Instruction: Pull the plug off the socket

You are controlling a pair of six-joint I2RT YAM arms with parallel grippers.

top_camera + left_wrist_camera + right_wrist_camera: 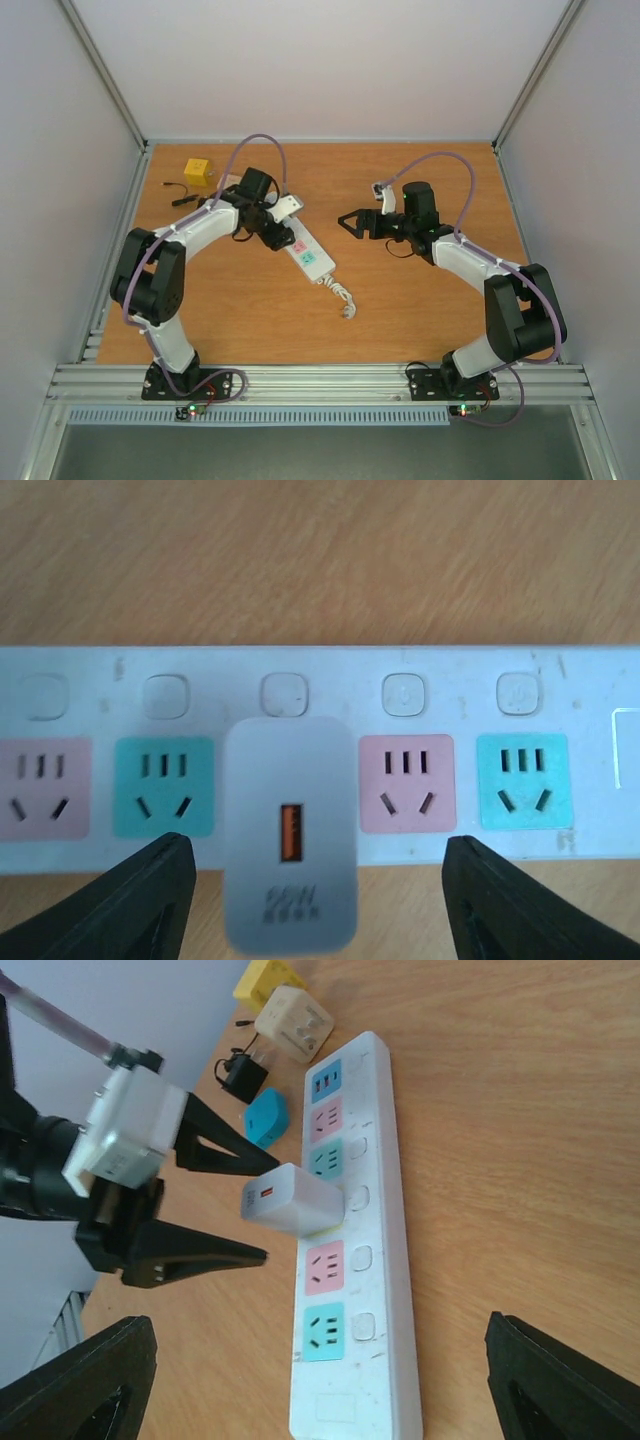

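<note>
The socket (pixel 560 680) is a long white power strip with pink and teal outlets; it also shows in the top view (pixel 312 260) and the right wrist view (pixel 385 1210). A white plug (pixel 290 830) with an orange USB port sits in a middle outlet and sticks out of the strip (pixel 295 1200). My left gripper (pixel 315 845) is open, its black fingers (pixel 130 900) on either side of the plug, apart from it. My right gripper (pixel 318 1325) is open and empty, above the table right of the strip (pixel 348 222).
A yellow cube (pixel 197 171) and a black adapter (pixel 185 198) lie at the far left. The right wrist view also shows a beige adapter (pixel 295 1022) and a blue one (pixel 266 1118) beside the strip's far end. The strip's short cord (pixel 343 298) trails toward the front.
</note>
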